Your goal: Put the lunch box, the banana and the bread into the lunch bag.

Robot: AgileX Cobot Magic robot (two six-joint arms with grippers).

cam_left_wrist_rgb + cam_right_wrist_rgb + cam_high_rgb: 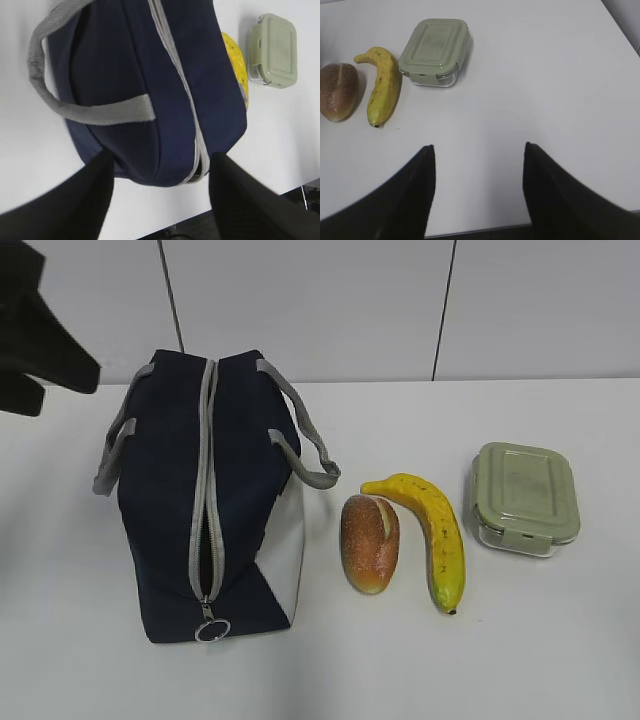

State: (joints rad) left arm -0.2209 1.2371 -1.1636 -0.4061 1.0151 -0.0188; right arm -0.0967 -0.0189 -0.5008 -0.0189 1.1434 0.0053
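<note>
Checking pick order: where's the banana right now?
In the exterior view the curved yellow banana lies on the white table, right of centre, between the golden-brown bread roll on its left and the green-lidded clear lunch box on its right.

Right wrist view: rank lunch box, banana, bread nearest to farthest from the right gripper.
From the right gripper, jaws open and empty at the bottom of the view:
1. banana, up and left, its dark tip the closest point
2. lunch box, above, a little left
3. bread, far left edge
</note>
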